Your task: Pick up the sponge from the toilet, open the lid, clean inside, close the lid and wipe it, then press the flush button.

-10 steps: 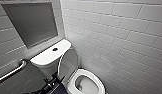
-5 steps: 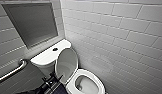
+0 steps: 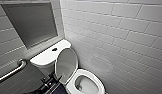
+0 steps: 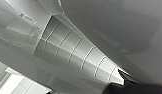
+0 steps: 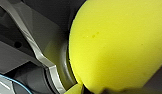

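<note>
Looking down into a grey-tiled stall. Far left, a grab bar [image 3: 10,71]; beside it the tank [image 3: 43,58] of the toilet [image 3: 45,65], flush button [image 3: 54,49] on top. Below, left tool [image 3: 52,82], dark, just beside the lid [image 3: 66,63]; cannot tell whether clenched or released. Lid raised, leaning back toward the tank, bowl [image 3: 85,85] open to its right. Right tool [image 5: 68,62] grasping the sponge [image 5: 117,42], bright yellow, close to the wrist camera. Judging the lid fully up: steady it until resting, then lower sponge straight into the bowl, clear of the seat rim [image 3: 97,79].

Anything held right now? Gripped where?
The sponge, seemingly in the right claw; the gripped part cannot be told. Left claw's hold at the lid cannot be told.
</note>
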{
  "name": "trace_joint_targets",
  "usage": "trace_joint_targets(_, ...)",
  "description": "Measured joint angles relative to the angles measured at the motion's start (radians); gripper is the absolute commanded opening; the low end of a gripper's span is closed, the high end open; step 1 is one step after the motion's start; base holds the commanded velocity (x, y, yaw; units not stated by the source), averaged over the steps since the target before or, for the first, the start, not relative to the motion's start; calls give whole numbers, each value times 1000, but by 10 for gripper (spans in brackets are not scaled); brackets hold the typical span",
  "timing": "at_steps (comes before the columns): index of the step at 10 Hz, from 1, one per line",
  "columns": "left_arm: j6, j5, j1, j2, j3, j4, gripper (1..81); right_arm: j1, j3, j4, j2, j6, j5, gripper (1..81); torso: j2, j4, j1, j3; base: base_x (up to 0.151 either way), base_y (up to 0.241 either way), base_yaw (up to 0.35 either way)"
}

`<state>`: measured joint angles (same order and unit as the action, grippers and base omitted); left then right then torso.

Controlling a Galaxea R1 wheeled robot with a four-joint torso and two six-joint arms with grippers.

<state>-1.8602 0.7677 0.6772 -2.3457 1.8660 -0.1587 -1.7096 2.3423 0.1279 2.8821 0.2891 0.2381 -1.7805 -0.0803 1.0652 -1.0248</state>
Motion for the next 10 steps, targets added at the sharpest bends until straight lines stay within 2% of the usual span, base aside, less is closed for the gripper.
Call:
trace_joint_targets(2, -6, 48, 51, 50, -1, -78, 811, -1, 0, 0, 0, 0, 3, 10, 0, 0, 0, 0, 0, 0, 0)
trace_joint_targets(4, 9, 33, 56, 116, 44, 20, 811, -1, 0, 0, 1, 0, 3, 10, 0, 0, 0, 0, 0, 0, 0)
trace_joint_targets(5, 10, 39, 57, 153, 50, 23, 811, 0, 0, 0, 1, 0, 2, 10, 0, 0, 0, 0, 0, 0, 0)
trace_joint_targets(6, 10, 41, 60, 140, 37, -3, 811, 0, 0, 0, 2, 0, 2, 10, 0, 0, 0, 0, 0, 0, 0)
trace_joint_targets(8, 9, 26, 111, 103, 0, -109, 811, 0, 1, 0, 2, 0, 1, 10, 0, 0, 0, 0, 0, 0, 0)
trace_joint_targets(10, 9, -13, 139, 110, 19, -295, 811, 0, 1, 0, 1, 0, 1, 10, 0, 0, 0, 0, 0, 0, 0)
